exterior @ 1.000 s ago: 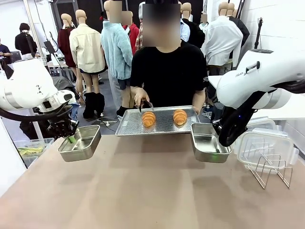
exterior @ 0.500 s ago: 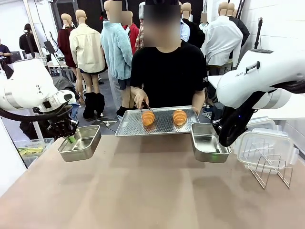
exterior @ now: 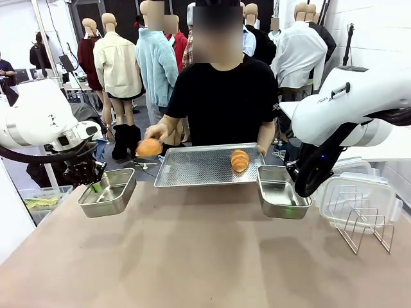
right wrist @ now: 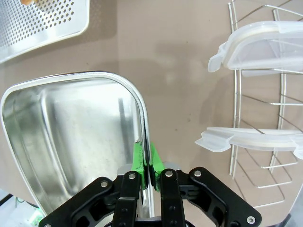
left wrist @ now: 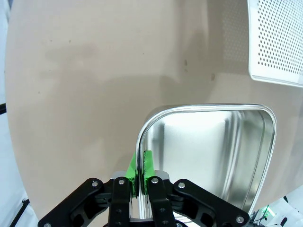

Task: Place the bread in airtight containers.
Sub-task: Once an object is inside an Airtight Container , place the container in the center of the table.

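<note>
The person's hand carries the smooth orange-brown bun (exterior: 149, 147) in the air, left of the tray and above the left airtight container (exterior: 108, 192). The ridged croissant-like roll (exterior: 239, 160) lies on the perforated tray (exterior: 192, 170). My left gripper (left wrist: 141, 165) is shut on the rim of the left container (left wrist: 208, 146), its green pad (exterior: 95, 187) at the pan's left side. My right gripper (right wrist: 146, 161) is shut on the rim of the right container (right wrist: 71, 127), which is held at the tray's right end (exterior: 280, 191). Both pans have nothing in them.
Two clear white-rimmed lids (right wrist: 265, 40) (right wrist: 251, 139) lean in a wire rack (exterior: 363, 224) at the table's right edge. The perforated tray's corner shows in both wrist views (left wrist: 279, 42) (right wrist: 33, 23). Bare brown tabletop (exterior: 205, 256) spreads across the near side.
The person lifted the bun off the tray and swung it left toward the left container. The tray shifted slightly. Both arms and their pans stayed still.
</note>
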Robot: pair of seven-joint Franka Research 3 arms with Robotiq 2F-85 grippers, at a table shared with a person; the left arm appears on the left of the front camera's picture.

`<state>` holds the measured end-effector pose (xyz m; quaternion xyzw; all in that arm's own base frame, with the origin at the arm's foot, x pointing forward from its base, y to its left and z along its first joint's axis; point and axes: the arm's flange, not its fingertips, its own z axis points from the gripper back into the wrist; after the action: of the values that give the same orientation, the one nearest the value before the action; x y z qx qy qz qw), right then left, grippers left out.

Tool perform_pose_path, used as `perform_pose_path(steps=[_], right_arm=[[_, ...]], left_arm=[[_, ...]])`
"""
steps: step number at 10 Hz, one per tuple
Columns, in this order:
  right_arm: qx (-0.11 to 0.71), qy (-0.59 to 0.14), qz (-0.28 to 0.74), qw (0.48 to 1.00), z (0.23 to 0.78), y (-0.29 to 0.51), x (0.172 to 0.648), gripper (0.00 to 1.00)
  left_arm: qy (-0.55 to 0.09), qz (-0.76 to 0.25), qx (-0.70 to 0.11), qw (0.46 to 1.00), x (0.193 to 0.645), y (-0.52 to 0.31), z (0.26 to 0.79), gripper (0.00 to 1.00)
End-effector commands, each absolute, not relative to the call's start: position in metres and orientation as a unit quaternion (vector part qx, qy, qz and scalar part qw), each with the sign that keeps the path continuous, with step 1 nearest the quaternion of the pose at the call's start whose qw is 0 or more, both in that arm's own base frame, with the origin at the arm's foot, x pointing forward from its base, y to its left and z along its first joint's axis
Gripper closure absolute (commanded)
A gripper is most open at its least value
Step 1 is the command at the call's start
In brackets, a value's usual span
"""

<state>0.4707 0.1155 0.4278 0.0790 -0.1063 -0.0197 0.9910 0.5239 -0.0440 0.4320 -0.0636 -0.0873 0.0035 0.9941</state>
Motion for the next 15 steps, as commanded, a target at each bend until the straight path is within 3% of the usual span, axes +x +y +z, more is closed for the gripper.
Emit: perform_pose_path(steps=[1, 15], right_arm=[[0.080, -0.108, -0.020, 0.991, 0.4290, 0.1154, 0.4708, 1.00], [0.080, -0.108, -0.020, 0.991, 0.4290, 0.1154, 0.4708, 1.00]], left_arm=[[-0.091, 0.004, -0.064, 0.994, 0.5269, -0.0433, 0.4356, 1.00], [-0.091, 0.004, -0.064, 0.994, 0.5269, -0.0433, 0.4356, 1.00]])
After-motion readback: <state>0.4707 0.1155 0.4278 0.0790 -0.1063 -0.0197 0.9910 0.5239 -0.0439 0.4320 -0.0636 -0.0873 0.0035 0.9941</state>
